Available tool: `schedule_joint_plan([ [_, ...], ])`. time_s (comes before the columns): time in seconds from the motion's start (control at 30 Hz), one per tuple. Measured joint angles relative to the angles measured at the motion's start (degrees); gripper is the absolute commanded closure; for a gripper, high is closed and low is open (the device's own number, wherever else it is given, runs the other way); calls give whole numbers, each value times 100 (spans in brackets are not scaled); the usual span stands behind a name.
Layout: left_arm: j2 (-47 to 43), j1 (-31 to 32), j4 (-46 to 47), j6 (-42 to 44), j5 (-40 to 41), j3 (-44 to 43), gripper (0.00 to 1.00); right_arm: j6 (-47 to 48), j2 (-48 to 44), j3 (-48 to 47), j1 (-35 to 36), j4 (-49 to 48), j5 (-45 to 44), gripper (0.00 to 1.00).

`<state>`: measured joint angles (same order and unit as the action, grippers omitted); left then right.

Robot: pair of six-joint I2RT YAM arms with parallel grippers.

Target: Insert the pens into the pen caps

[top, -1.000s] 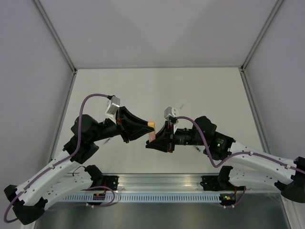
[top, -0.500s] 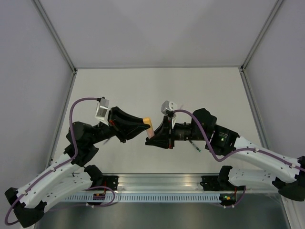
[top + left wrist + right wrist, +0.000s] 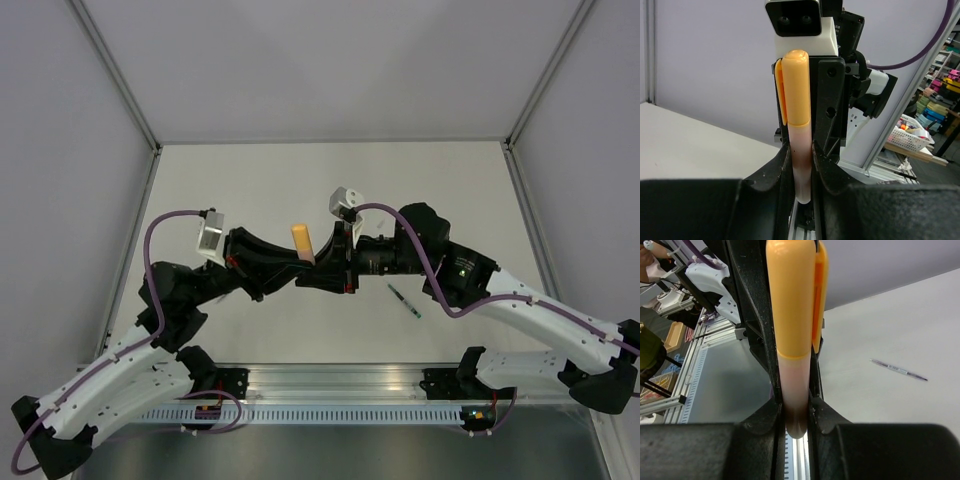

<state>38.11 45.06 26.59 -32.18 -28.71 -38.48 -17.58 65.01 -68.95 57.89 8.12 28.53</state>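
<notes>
The orange-pink pen (image 3: 801,165) stands upright between both grippers, its orange cap (image 3: 796,85) seated on its top end. In the top view the cap (image 3: 301,240) sticks out toward the far side where the two grippers meet. My left gripper (image 3: 300,268) is shut on the pen's pink barrel, and so is my right gripper (image 3: 322,268) from the opposite side. The right wrist view shows the same cap (image 3: 790,295) and barrel (image 3: 792,385) pinched in its jaws. A dark green pen (image 3: 405,300) lies on the table under the right arm. No loose caps show.
A thin pale pen with a dark end (image 3: 898,370) lies on the white table (image 3: 450,190) in the right wrist view. Grey walls with metal corner posts enclose the table. A slotted aluminium rail (image 3: 330,410) runs along the near edge by the arm bases.
Both grippers have drawn closer together and shifted slightly left and away. The capped orange pen has shifted slightly left and toward the far side, with more of its cap showing.
</notes>
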Motion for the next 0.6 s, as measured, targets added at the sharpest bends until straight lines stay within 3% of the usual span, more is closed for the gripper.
schedule_joint_plan([
  [0.03,-33,2,-81,2,-9,-9,96,2,7,2,0,-2,39,100],
  [0.07,-52,2,-205,7,-24,-52,74,11,11,15,0,-4,92,100],
  [0.13,-63,2,-568,90,-57,-234,49,37,-11,116,-2,-149,127,100],
  [0.2,-92,35,-1067,164,-199,-463,17,50,-72,267,-37,-334,94,100],
  [0.23,-114,72,-1316,236,-245,-595,8,63,-118,378,-81,-448,68,100],
  [0.4,-205,131,-2400,387,-175,-1257,2,87,-293,804,-177,-835,31,100],
  [0.6,-212,146,-2721,549,-94,-1958,3,59,-380,1134,-188,-1049,269,100],
])
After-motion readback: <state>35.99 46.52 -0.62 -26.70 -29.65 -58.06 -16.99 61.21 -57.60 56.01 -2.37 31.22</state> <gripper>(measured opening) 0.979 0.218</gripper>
